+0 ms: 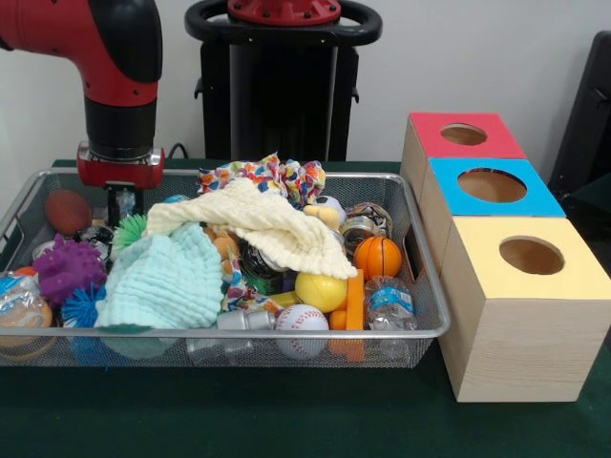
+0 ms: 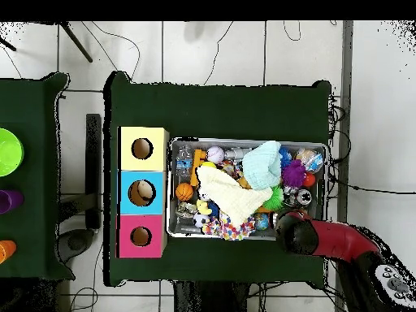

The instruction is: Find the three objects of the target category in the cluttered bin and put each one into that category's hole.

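Gripper low inside wire basket; green tabletop; white wall.

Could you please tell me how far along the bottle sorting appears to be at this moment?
Nothing looks finished: no bottle is visibly in the red, blue or yellow box. One water bottle lies at the wire-mesh bin's corner nearest the boxes. The pincer is down in the bin's opposite end, among the toys, holding nothing I can see. The cloths may hide the rest.
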Action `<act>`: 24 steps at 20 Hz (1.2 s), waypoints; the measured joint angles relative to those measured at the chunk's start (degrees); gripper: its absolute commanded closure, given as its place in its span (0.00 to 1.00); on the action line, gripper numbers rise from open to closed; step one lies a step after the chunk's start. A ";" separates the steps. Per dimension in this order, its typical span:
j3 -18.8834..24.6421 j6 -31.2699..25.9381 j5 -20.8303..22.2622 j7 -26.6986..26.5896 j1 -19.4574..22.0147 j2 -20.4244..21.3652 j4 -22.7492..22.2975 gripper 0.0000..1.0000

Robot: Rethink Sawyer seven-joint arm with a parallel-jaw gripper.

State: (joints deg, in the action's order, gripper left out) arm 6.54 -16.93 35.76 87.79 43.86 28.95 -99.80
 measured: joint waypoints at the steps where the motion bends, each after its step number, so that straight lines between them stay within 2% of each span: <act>1: -0.01 0.00 0.00 0.00 -0.01 0.01 0.00 1.00; 12: 0.02 -2.28 -0.04 0.00 -1.15 1.21 -0.02 1.00; 24: 0.10 -9.37 -1.83 0.00 -5.76 7.86 -0.06 1.00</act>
State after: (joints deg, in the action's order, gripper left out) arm 6.64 -26.29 33.93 87.79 38.10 36.81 -99.86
